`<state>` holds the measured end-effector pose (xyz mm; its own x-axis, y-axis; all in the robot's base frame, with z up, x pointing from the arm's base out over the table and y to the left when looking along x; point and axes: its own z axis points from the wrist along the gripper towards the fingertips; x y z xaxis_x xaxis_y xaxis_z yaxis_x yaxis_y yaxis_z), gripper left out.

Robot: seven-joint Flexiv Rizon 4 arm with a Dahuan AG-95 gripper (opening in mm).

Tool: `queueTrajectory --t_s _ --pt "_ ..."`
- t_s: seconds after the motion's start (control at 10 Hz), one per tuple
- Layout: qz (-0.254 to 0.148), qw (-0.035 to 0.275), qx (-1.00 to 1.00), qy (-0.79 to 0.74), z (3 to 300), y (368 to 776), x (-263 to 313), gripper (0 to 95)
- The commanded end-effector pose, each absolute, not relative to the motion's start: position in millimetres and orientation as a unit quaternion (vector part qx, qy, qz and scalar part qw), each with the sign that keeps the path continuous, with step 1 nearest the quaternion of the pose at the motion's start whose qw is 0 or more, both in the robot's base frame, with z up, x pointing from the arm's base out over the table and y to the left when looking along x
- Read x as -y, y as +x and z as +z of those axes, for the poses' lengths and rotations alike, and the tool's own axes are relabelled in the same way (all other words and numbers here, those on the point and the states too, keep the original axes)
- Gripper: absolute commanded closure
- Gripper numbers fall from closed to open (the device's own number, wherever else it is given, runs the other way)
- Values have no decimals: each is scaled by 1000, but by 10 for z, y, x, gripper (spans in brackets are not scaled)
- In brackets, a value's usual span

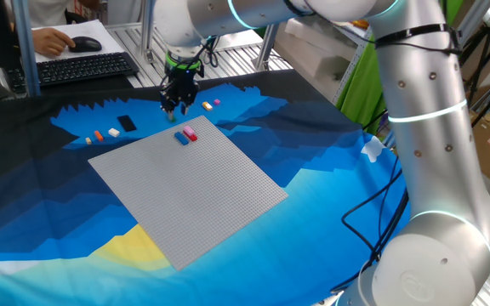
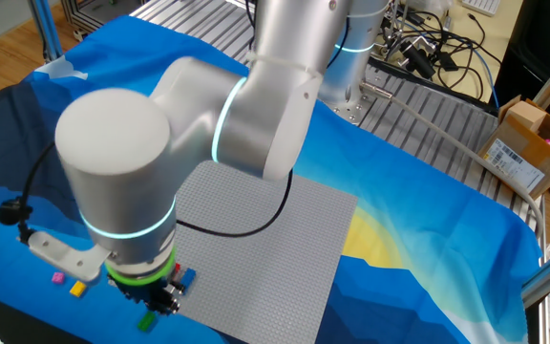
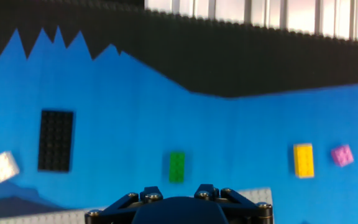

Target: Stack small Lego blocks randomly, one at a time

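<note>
My gripper [image 1: 177,107] hangs just beyond the far corner of the grey baseplate [image 1: 202,195], jaws apart and empty. A small green brick [image 3: 176,167] lies on the blue cloth right below and ahead of it, also in the other fixed view [image 2: 145,318]. A yellow brick [image 3: 303,160] and a pink brick [image 3: 342,155] lie to its right. A white brick [image 3: 4,167] lies at the left. A blue brick [image 1: 181,138] and a pink brick [image 1: 190,133] sit on the baseplate near its far corner. Orange [image 1: 99,134] and yellow [image 1: 89,140] bricks lie further left.
A flat black plate [image 3: 55,140] lies on the cloth left of the green brick. A keyboard [image 1: 83,68], a mouse and a person's hand are beyond the table's far edge. The arm's large body [image 2: 160,162] stands over the baseplate.
</note>
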<state>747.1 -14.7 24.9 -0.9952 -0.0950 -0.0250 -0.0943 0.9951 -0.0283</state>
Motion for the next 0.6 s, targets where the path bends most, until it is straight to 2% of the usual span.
queueTrajectory --t_s 0.1,0.6 --pt "-14 13 -999 -48 236 7462 149 570" --pt "-13 13 -999 -49 110 7548 133 570"
